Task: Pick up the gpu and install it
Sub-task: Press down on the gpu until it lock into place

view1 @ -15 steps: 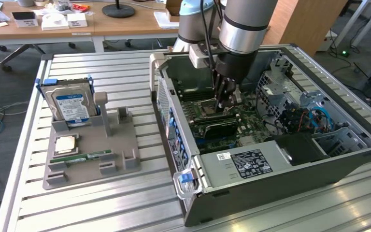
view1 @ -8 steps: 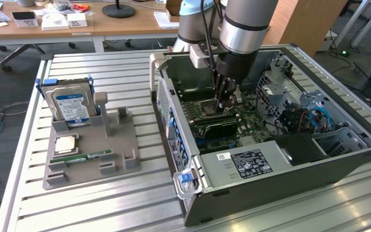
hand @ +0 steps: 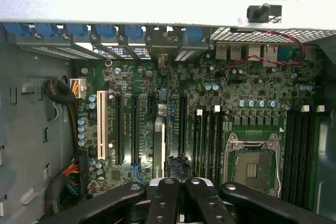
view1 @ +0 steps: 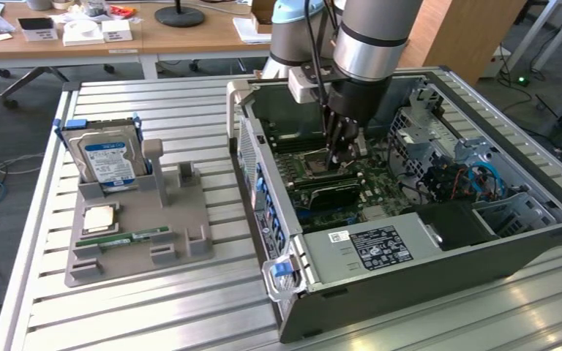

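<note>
Exterior view, left to right: a grey plastic parts holder (view1: 178, 234) carrying a blue-and-white-labelled hard drive (view1: 108, 162) upright; an open dark computer case (view1: 427, 285); within it the black gripper (view1: 342, 158), fingers drawn together, directly above the thin dark gpu (view1: 332, 194) standing on edge in the green motherboard (view1: 379, 194), near the case's middle.

pincer (view1: 345, 155): in the exterior view you lose its fingertips against the dark motherboard (view1: 359, 183); in the wrist view the picture's edge cuts its black links.
gpu (hand: 159, 145): you see it edge-on, its near end hidden behind the pincer.
arm (view1: 374, 36): cut off by the exterior view's upper edge.
case label (view1: 379, 247): print too small to read.
</note>
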You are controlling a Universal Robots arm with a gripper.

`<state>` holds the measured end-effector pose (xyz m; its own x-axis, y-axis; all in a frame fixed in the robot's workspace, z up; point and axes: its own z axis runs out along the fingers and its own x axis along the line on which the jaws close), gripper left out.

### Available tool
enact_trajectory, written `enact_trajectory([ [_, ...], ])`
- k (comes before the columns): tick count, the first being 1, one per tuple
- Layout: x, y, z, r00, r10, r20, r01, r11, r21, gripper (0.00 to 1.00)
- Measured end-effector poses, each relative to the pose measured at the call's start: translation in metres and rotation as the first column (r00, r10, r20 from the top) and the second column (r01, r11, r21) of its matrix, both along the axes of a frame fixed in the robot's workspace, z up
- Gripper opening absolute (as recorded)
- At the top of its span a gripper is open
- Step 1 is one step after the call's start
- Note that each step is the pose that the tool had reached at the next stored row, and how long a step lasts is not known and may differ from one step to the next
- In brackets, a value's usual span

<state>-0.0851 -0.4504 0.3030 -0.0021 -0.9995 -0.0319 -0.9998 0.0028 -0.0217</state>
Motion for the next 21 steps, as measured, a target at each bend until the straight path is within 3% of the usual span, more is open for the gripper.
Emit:
enact_trajectory([
  [21, 0.0028, 0.0000, -0.0002, 1.0000, 0.000, -0.0005, 0.000, 1.0000, 0.0000, 0.11],
])
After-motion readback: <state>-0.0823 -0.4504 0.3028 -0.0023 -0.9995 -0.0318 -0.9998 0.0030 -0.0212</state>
